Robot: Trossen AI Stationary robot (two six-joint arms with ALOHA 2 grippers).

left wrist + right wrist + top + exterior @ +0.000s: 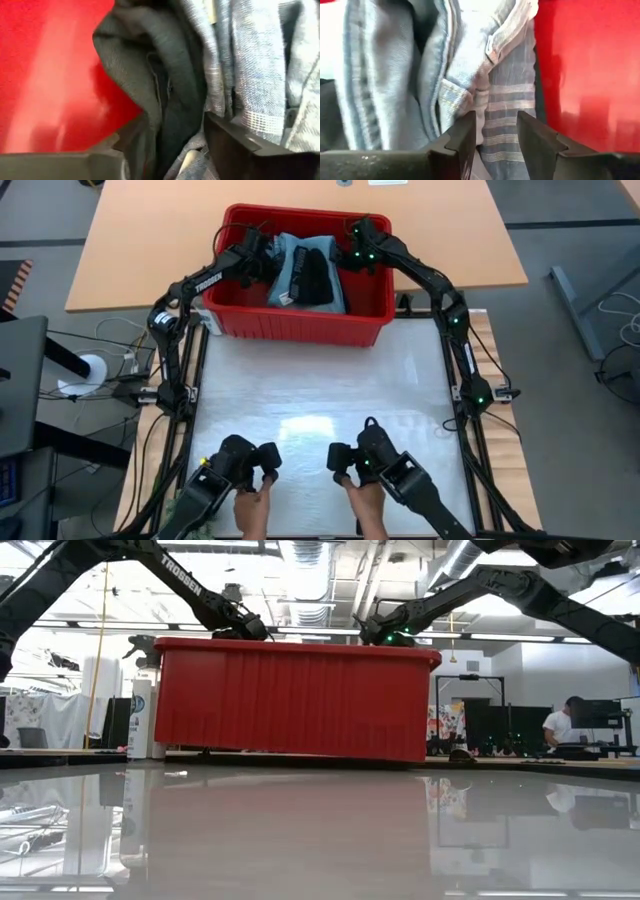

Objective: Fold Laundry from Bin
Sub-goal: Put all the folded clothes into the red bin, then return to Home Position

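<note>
Both grippers are down in the red bin at the table's far edge, where the laundry lies heaped. Left gripper: fingers apart w/ dark grey cloth bunched between them, not pinched. Right gripper: fingers narrowly parted round a striped fold. Cloth looks soft, light, floppy, prob tangled; I'd grab a hem or thick bunched fold, not a flat face.

Bin – glossy red plastic; laundry – soft woven cloth.
</note>
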